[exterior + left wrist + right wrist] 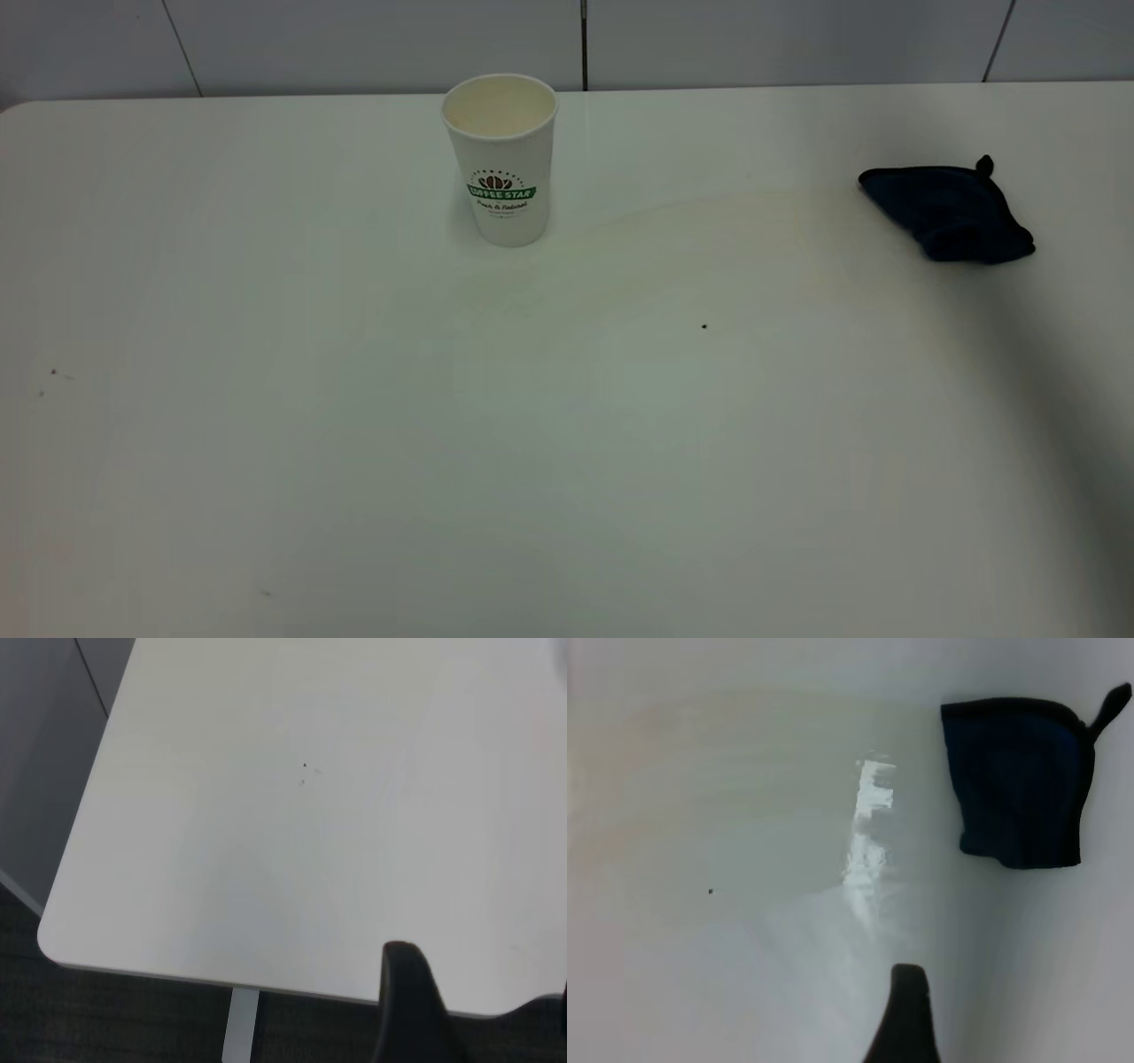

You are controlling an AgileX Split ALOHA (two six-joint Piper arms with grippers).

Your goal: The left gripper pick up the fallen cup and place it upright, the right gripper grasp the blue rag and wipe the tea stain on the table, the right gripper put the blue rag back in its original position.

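The cup (502,159) stands upright on the table (354,443) at the back centre, its mouth up and its green logo facing the camera. The blue rag (948,213) lies crumpled at the back right; in the right wrist view it (1021,780) lies flat with nothing touching it. The tea stain shows as a faint yellowish smear (691,221) between cup and rag. Neither gripper shows in the exterior view. My left gripper (485,979) hangs open and empty over the table's rounded corner. My right gripper (1010,1001) is open and empty, well short of the rag, with one finger (908,1014) in view.
A tiny black speck (704,326) lies mid-table and also shows in the right wrist view (711,891). A few small dark specks (53,374) lie at the left. A tiled wall (585,40) runs behind the table. The table's edge and a white leg (239,1028) show below the left gripper.
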